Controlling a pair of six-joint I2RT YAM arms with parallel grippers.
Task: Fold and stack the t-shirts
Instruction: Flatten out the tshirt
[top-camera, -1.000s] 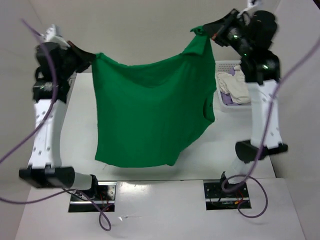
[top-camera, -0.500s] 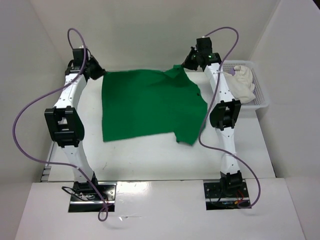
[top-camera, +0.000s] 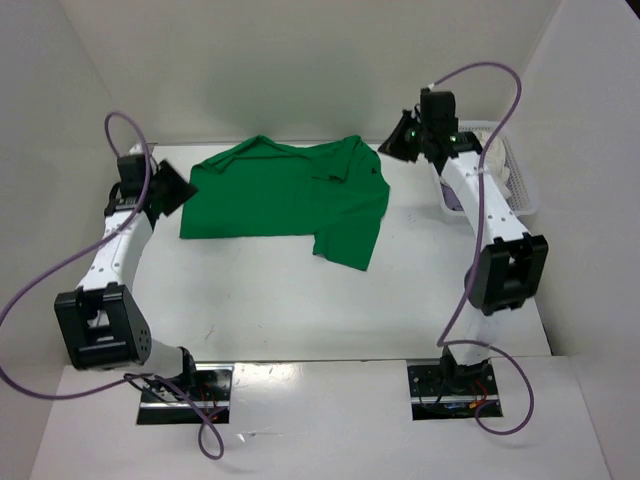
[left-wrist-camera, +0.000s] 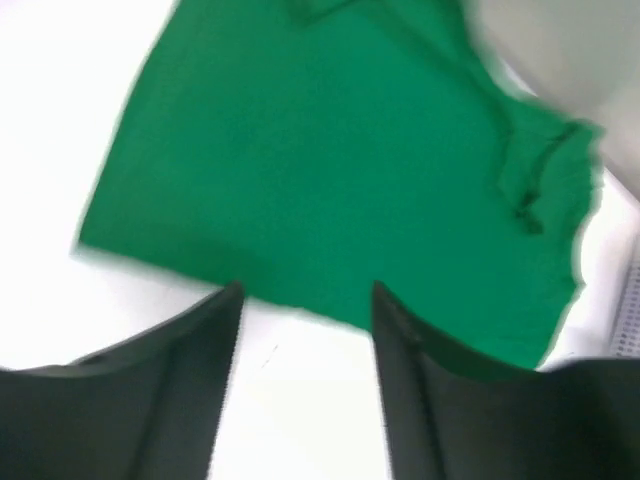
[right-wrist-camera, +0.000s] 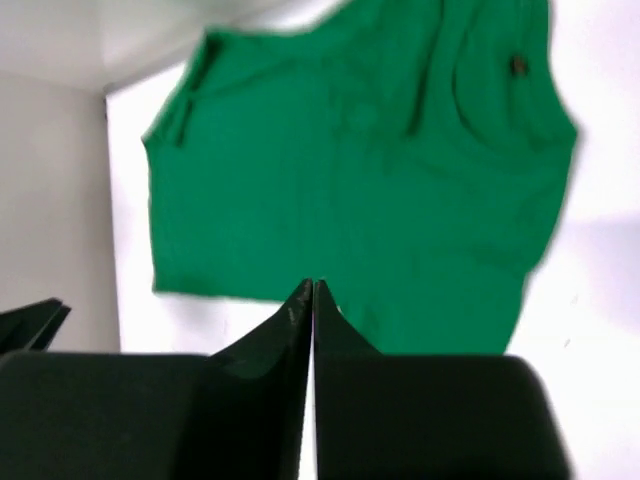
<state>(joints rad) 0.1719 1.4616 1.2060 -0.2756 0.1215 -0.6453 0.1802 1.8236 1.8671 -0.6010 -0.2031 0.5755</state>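
Green t-shirt (top-camera: 285, 195): spread on table (top-camera: 300, 300), seemingly not yet folded; left gripper (left-wrist-camera: 306, 292) half open, right gripper (right-wrist-camera: 311, 285) nearly closed, both empty; next, pinch one side edge to fold

Top view: you get bright, even overhead light. The desk (top-camera: 260, 290) reads near-white, with a glare strip along its near edge and a soft shadow on the back wall (top-camera: 300, 60).

Left wrist: motion blur smears the green shirt (left-wrist-camera: 330, 180) edges, and your left claw (left-wrist-camera: 305, 295) is dark and unfocused.

Right wrist: milder blur, desk blown out.
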